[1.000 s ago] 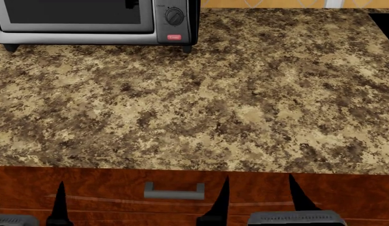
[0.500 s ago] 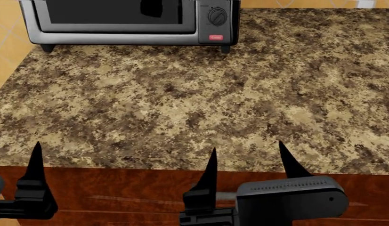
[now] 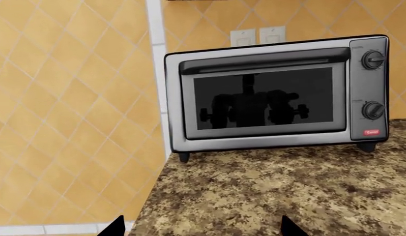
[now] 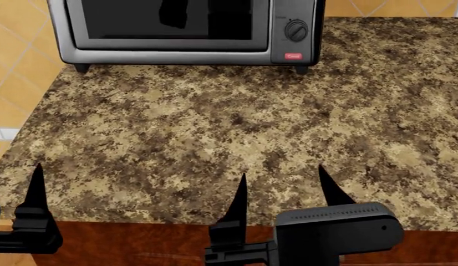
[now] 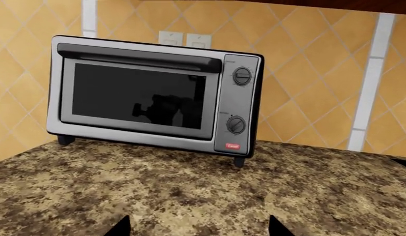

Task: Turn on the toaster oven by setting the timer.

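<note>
The toaster oven (image 4: 169,27) stands at the back left of the granite counter, its dark glass door shut. It also shows in the left wrist view (image 3: 269,98) and the right wrist view (image 5: 144,98). The timer (image 5: 242,76) is the upper black dial with a raised bar, also in the left wrist view (image 3: 373,59); it is cut off in the head view. The lower marked dial (image 4: 295,30) sits above the red button (image 4: 293,56). My right gripper (image 4: 284,194) is open and empty at the counter's front edge, far from the oven. My left gripper (image 3: 201,228) is open and empty at the front left.
The speckled granite counter (image 4: 237,122) stretches between my grippers and the oven. Its left edge (image 4: 29,122) drops off beside a tiled wall. Two white wall switches (image 5: 183,39) sit behind the oven. Wood cabinet fronts (image 4: 140,244) lie below the counter edge.
The head view has swung left and up, so the oven sits further right and lower in it. Both grippers have risen into the view at the counter's front edge.
</note>
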Motion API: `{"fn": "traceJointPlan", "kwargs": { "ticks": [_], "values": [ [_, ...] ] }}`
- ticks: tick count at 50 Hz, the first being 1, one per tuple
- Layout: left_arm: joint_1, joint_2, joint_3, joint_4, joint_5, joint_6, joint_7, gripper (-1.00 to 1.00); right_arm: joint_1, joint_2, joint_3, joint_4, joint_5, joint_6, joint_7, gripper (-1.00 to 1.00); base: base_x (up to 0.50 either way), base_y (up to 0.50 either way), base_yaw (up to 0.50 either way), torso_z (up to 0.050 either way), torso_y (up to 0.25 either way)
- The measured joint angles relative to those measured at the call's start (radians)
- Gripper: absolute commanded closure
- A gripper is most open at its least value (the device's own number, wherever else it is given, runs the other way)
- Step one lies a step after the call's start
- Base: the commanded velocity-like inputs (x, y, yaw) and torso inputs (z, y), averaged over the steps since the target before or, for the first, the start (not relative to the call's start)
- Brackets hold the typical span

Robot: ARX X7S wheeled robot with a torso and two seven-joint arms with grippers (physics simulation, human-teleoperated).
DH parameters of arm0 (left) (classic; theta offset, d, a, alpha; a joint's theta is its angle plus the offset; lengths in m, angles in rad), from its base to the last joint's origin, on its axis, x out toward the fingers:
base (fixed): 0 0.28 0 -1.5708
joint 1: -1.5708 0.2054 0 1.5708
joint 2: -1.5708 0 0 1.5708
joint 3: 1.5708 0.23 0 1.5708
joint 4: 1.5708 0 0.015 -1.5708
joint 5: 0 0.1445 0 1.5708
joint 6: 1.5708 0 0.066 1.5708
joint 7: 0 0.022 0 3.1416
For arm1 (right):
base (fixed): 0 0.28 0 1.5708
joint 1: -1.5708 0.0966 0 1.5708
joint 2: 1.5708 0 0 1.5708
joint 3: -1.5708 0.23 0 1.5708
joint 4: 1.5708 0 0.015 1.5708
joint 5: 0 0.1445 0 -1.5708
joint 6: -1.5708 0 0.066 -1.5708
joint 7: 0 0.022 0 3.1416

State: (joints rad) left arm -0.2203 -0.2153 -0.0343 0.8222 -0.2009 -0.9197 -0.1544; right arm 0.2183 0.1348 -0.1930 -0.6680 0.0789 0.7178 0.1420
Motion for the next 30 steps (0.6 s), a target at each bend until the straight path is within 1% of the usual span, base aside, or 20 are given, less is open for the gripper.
{"fn": "traceJointPlan", "kwargs": {
  "ticks": [30],
  "values": [
    [-0.010,-0.014,0.003,-0.013,-0.017,-0.003,-0.012,-1.00,0.027,0.013,0.001,0.023,0.042,0.004,0.012,-1.00,0.50,0.00,0.00,0.050,0.059]
  ]
}}
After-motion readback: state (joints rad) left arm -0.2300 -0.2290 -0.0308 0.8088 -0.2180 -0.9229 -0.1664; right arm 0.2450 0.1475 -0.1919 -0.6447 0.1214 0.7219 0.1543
